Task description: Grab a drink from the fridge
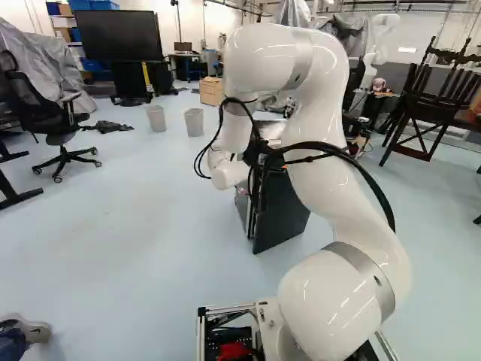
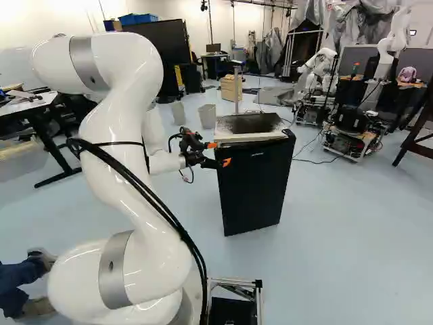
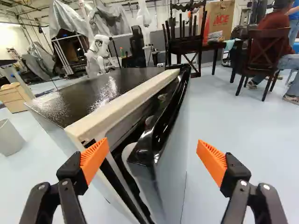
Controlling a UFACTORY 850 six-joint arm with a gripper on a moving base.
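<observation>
Right base view: tool (image 2: 220,154) at the upper corner of the fridge door (image 2: 254,189), on its opening side. Wrist view has the tool spread wide, holding nothing; near corner of the door sits ahead, between the lines of the two orange pads (image 3: 95,157). Can't tell if either pad touches. Fridge (image 3: 51,128) upright on the floor (image 1: 143,248), dark glossy top, pale front rim; door ajar, narrow dark gap along its edge. White arm (image 1: 334,177) arches up and over toward it. Past the fridge: two grey bins (image 2: 178,113) side by side, wooden drawer unit (image 2: 231,88) beyond. Another robot (image 2: 316,71) further back. Left base view, far side: big dark screen (image 1: 120,34), office chair (image 1: 64,113) at left, dark wooden chair (image 1: 425,113) at right.
</observation>
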